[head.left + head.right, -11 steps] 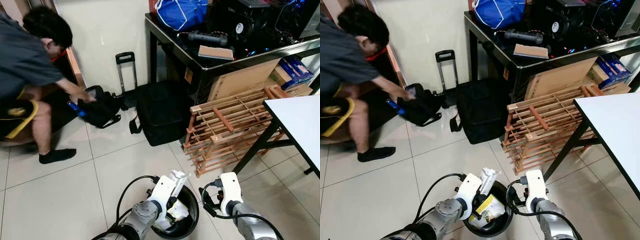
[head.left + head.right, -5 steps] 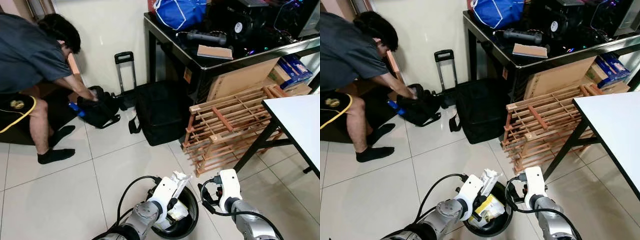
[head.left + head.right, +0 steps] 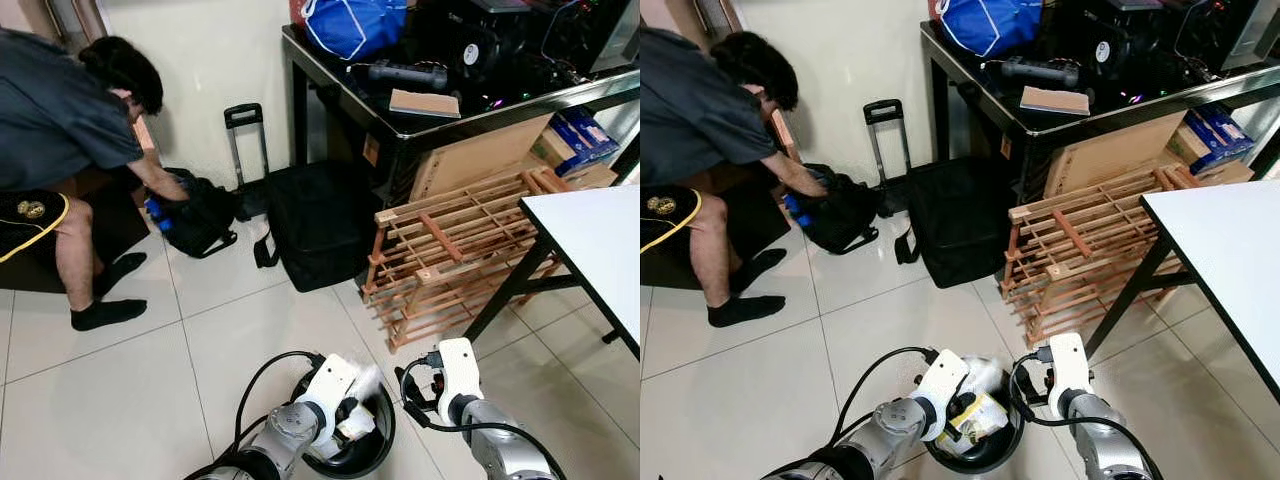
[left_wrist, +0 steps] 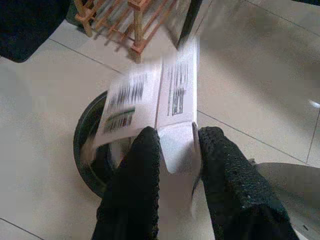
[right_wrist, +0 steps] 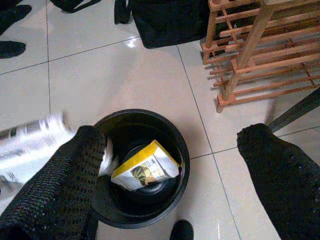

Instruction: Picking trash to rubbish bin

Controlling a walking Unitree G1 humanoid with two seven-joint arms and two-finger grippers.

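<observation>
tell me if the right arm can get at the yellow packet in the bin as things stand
Probably yes: the right gripper hangs open right beside the black bin, and the yellow packet lies uncovered inside, though the left gripper's white carton crowds the rim.

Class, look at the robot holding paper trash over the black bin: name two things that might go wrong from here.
1. The left gripper pinches the paper by one edge, near the rim of the bin. Released now, the blurred, moving sheet might land on the floor.
2. A yellow packet already leans inside the bin, so the paper may catch on it and stick out.
</observation>
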